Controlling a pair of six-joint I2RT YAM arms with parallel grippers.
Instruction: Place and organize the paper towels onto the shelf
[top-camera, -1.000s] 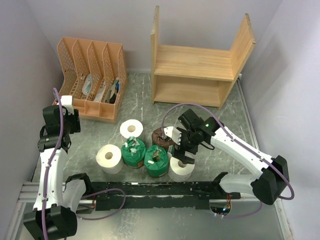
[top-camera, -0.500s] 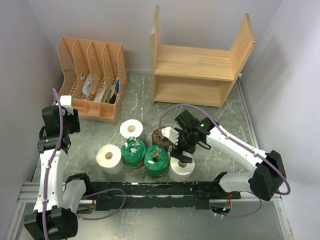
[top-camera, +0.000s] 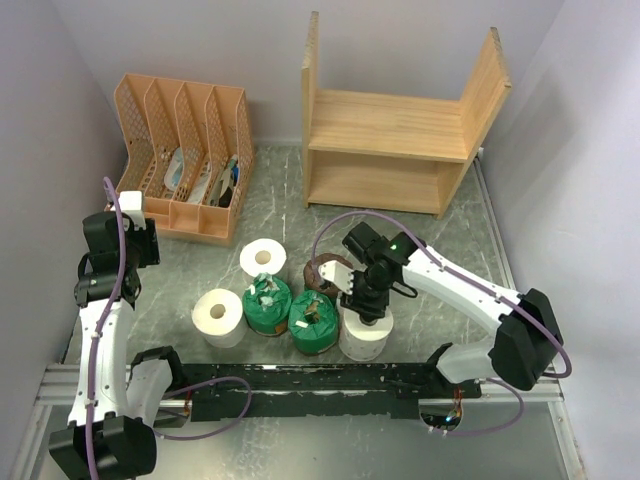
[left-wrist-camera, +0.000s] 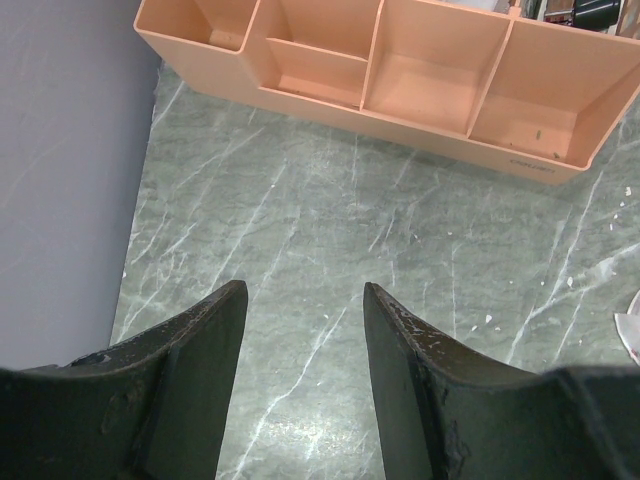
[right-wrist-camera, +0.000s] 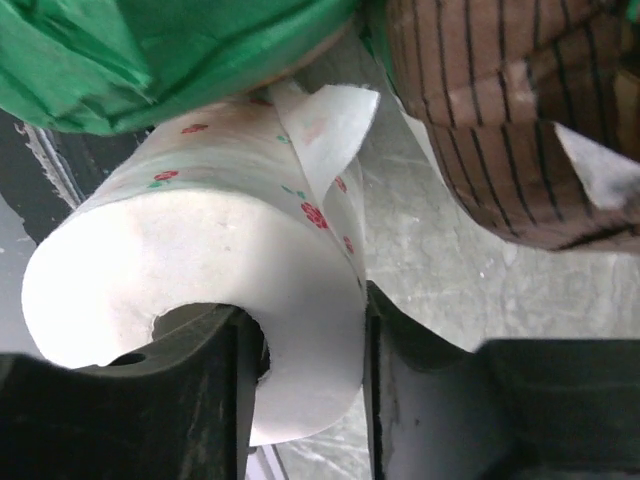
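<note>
The right gripper (right-wrist-camera: 303, 340), clamped on the white roll's (top-camera: 362, 342) soft wall, may crush it or drag the green roll (top-camera: 313, 325) at its nine o'clock.

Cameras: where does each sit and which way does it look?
Top external: above, behind, looking down on both white arms, light wooden shelf.
Left wrist: on left arm, facing down at green marbled table, orange plastic organizer; open left gripper shows.
Right wrist: on right arm; right gripper clamps white paper towel roll.
Shared with top view: that roll.
</note>
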